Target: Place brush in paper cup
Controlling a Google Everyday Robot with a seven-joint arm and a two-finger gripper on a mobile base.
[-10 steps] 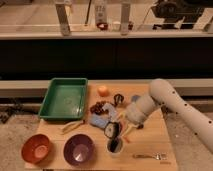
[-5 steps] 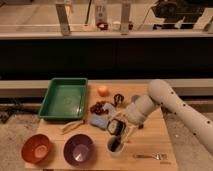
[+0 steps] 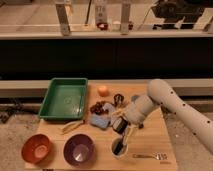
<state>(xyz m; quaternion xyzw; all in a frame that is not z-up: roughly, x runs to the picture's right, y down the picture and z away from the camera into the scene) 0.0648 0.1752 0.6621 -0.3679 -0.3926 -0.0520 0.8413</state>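
The paper cup is small and white and stands near the front edge of the wooden table. My gripper hangs just above the cup, pointing down at its mouth, on the white arm that reaches in from the right. A dark shape fills the cup's mouth right under the gripper. It looks like the black head of the brush, reaching up toward the gripper. I cannot tell whether the gripper is touching it.
A green tray lies at the back left. A purple bowl and a red bowl stand at the front left. An orange ball, dark grapes, a blue-grey item, a tan utensil and a metal fork lie around.
The gripper has stayed above the paper cup. The cup has shifted slightly to the right.
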